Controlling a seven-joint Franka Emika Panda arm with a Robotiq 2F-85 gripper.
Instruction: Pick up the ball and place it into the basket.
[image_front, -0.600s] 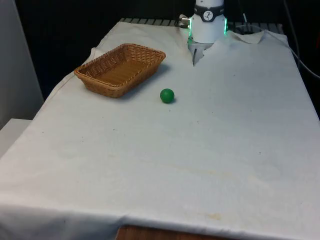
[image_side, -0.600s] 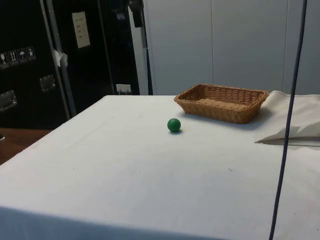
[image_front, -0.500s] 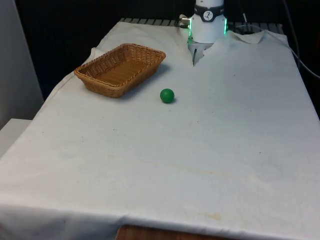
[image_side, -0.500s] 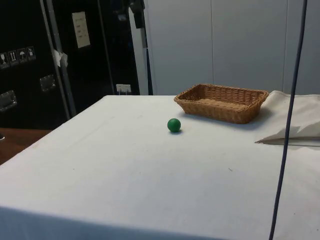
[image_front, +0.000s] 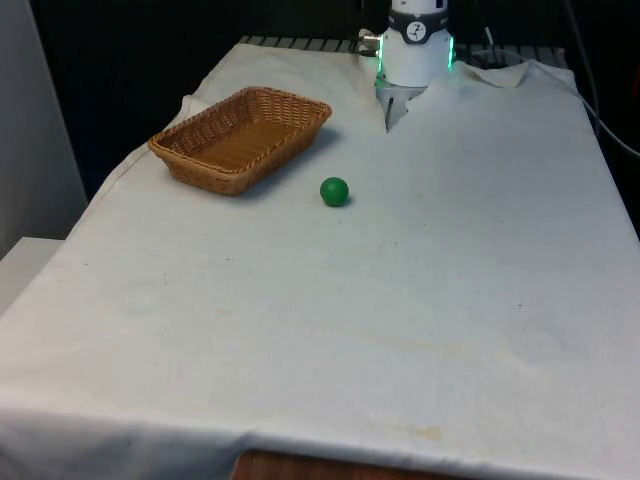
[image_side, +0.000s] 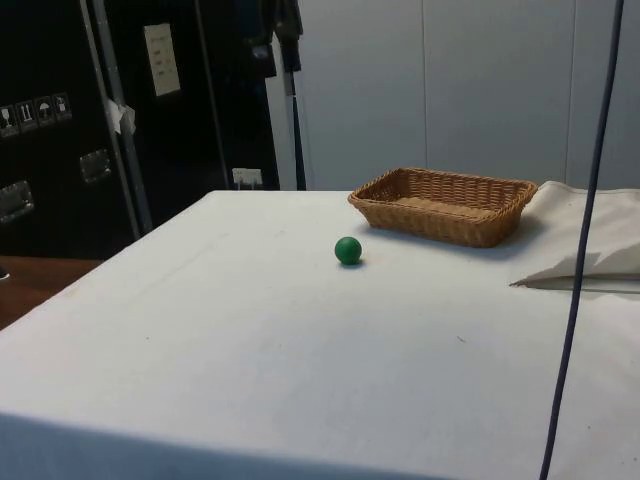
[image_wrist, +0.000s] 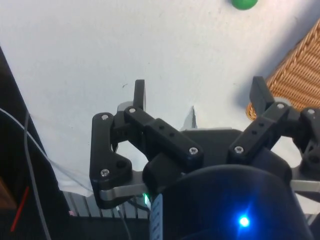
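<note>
Nothing on the table moved; hand (image_wrist: 199, 95) wide open, seemingly empty.

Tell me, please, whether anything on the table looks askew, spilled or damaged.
Nothing stands out. The small green ball rests on the white cloth, apart from the upright woven wicker basket. The black two-finger gripper hangs open, holding nothing.

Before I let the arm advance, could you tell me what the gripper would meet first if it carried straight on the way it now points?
Most likely the bare white cloth. The gripper, jaws open, points at cloth, with the ball and the basket both off to the side of its line. Depth is hard to judge.
</note>
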